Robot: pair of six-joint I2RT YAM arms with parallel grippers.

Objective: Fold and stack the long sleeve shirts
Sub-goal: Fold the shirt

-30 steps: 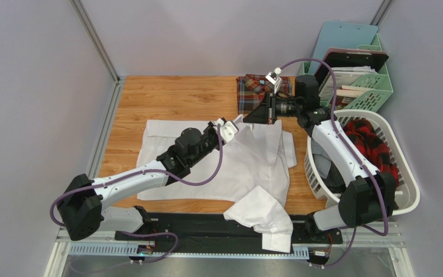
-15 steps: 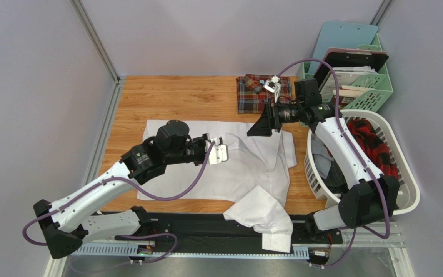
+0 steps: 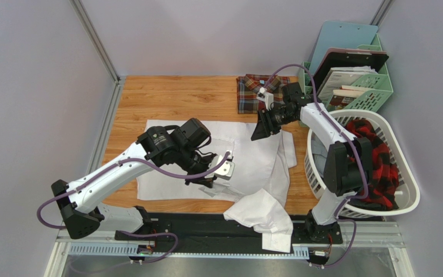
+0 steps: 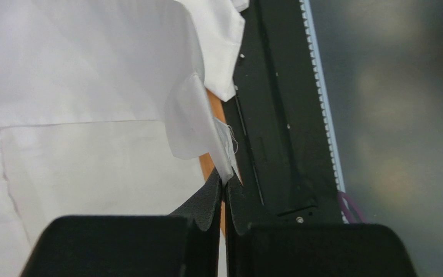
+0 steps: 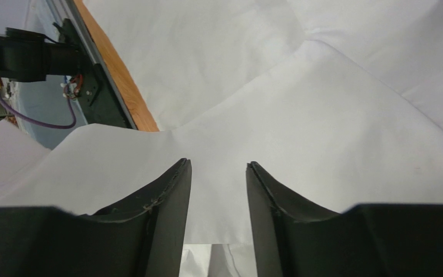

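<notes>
The white long sleeve shirt (image 3: 252, 156) lies spread on the wooden table, with one sleeve (image 3: 264, 222) hanging over the near edge. My left gripper (image 3: 209, 179) is over the shirt's near part and is shut on a thin corner of the white cloth (image 4: 198, 115), pinched at the very tips of the gripper (image 4: 225, 183). My right gripper (image 3: 262, 124) hovers open above the shirt's far right part. In the right wrist view its fingers (image 5: 166, 196) stand apart over flat white fabric (image 5: 322, 127), holding nothing. The plaid shirt (image 3: 250, 95) lies folded at the back of the table.
A white laundry basket (image 3: 406, 193) with red-and-black cloth stands at the right, against the right arm. A green organiser (image 3: 374, 86) with papers sits at the back right. The black base rail (image 3: 206, 225) runs along the near edge.
My left gripper has shut on the white cloth and drawn back from the shirt's far part toward the near edge. My right gripper has opened and let the shirt go.
</notes>
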